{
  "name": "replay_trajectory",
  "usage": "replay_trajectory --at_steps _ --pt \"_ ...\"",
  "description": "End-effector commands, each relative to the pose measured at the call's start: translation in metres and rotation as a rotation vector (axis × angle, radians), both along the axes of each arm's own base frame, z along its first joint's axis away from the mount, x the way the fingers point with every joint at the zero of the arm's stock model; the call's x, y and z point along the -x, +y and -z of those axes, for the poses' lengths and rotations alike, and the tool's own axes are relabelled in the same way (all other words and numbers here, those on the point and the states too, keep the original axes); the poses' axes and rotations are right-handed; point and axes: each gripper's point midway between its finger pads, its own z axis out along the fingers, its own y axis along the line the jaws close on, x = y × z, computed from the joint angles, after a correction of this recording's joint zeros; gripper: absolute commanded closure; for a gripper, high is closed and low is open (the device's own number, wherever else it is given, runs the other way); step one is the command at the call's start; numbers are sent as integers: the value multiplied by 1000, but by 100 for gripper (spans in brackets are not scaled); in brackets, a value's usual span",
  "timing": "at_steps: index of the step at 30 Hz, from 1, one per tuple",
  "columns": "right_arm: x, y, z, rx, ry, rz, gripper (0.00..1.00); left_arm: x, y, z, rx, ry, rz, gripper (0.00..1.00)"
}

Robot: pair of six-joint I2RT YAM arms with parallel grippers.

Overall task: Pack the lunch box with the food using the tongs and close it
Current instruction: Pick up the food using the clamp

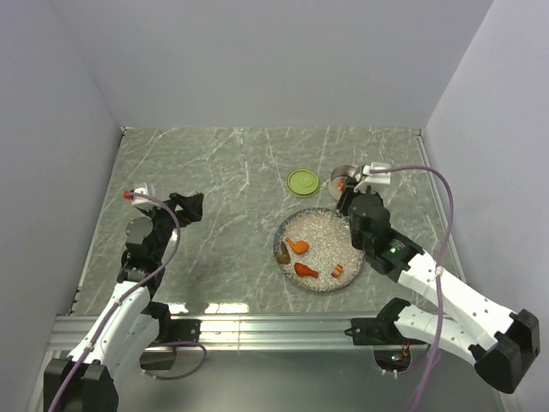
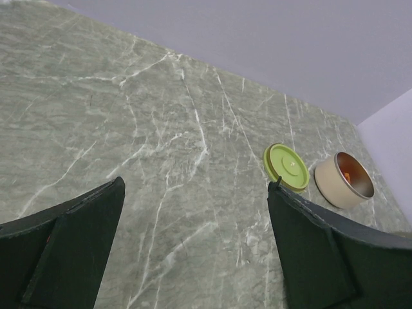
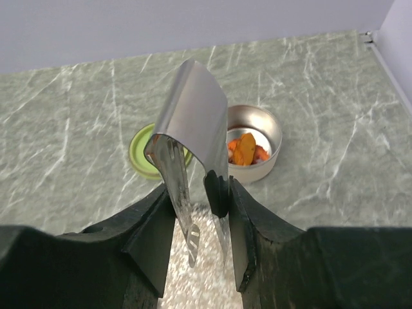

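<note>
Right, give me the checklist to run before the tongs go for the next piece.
1. Grip on the tongs by the right end effector: ok, clamped between its fingers.
2. Tips of the tongs empty: ok, nothing shows between them.
3. Open lunch box: ok, the lid lies flat on the table beside it.
4. Reachable food on the plate: ok, four pieces show.
5. Room in the lunch box: cannot tell, some pieces already lie inside.
6. Path clear of the left end effector: ok, it is open, well left of the plate.
</note>
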Motion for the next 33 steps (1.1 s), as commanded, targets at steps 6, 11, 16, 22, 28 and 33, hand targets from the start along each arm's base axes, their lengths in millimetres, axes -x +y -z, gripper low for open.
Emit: replay_trajectory --at_steps 6,11,16,22,28,33 --pt "45 -12 5 -20 23 101 57 -8 3 -13 7 -30 -21 1" --pt "62 -12 12 -15 44 124 57 -10 4 -16 3 -38 -24 1" --pt "76 -14 21 -17 72 137 57 -16 0 -14 -1 -31 -8 1" --pt "91 -11 21 -18 78 138 57 -25 -2 -11 -5 -21 -3 1" --pt "100 -4 23 -26 89 112 57 -30 -3 -7 -12 -7 3 1" --pt "105 -1 24 -19 94 111 57 -27 -2 -11 -13 -21 -1 1"
